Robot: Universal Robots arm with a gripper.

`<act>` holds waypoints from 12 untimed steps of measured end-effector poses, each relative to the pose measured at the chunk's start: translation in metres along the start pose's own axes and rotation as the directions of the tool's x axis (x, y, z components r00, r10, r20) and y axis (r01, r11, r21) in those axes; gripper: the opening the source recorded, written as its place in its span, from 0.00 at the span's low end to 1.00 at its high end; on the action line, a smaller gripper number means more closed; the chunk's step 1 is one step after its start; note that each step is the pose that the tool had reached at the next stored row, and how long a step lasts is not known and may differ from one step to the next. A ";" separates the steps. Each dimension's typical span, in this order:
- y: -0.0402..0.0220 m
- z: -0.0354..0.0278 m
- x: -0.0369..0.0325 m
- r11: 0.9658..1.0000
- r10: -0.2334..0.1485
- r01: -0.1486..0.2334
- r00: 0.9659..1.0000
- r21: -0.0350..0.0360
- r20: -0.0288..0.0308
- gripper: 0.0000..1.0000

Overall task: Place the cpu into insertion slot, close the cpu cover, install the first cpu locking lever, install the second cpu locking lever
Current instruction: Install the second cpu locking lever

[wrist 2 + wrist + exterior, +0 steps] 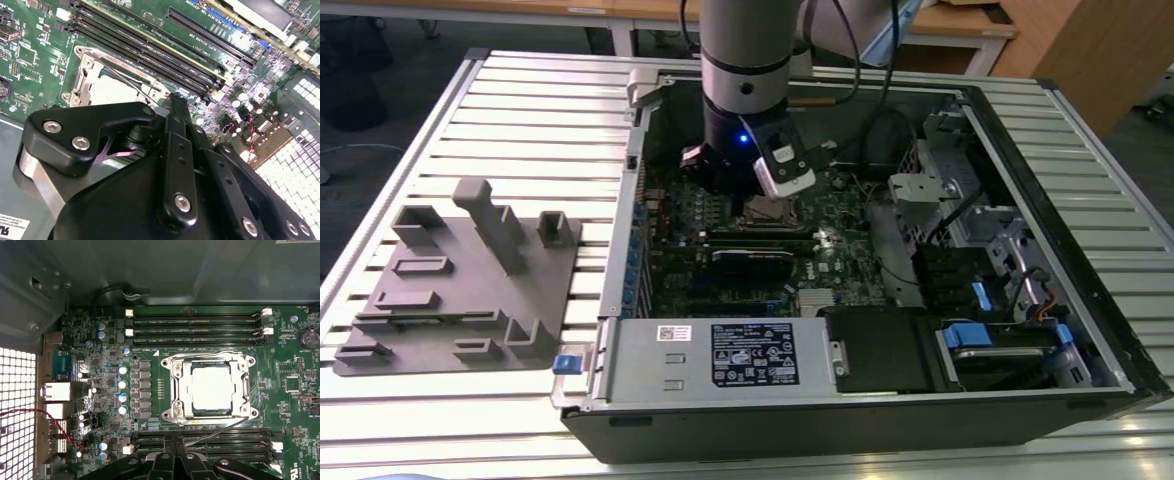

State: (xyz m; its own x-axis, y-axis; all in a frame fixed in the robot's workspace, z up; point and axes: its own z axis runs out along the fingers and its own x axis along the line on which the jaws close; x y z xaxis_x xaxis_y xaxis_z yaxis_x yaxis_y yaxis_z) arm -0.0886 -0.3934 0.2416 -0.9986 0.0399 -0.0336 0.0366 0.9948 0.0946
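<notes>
The cpu (211,388) sits flat in the insertion slot (236,411), and the cpu cover (177,390) lies shut over it. The gripper (174,460) hangs just beside it, near one thin wire lever (220,432). Its fingers (176,130) look pressed together, pinching nothing. To lock well, push the lever down slowly and hook it fully.

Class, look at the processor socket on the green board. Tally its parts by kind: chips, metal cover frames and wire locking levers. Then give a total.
cpu: 1
cpu cover: 1
wire locking levers: 2
Total: 4
</notes>
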 end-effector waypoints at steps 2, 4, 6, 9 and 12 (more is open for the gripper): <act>0.0001 -0.0002 -0.0001 1.000 0.000 0.000 1.000 0.000 -0.001 0.11; 0.0004 -0.0038 -0.0002 1.000 0.000 0.000 1.000 0.000 -0.001 0.11; 0.0010 -0.0097 -0.0004 1.000 0.000 0.000 1.000 0.000 0.000 0.11; 0.0019 -0.0196 -0.0008 1.000 0.000 0.000 1.000 0.000 0.000 0.11; 0.0021 -0.0199 -0.0028 1.000 0.000 0.000 1.000 0.001 -0.001 0.11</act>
State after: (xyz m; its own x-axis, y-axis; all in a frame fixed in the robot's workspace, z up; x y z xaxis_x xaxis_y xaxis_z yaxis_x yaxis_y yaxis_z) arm -0.0865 -0.3933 0.2617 -0.9987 0.0397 -0.0327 0.0364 0.9949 0.0941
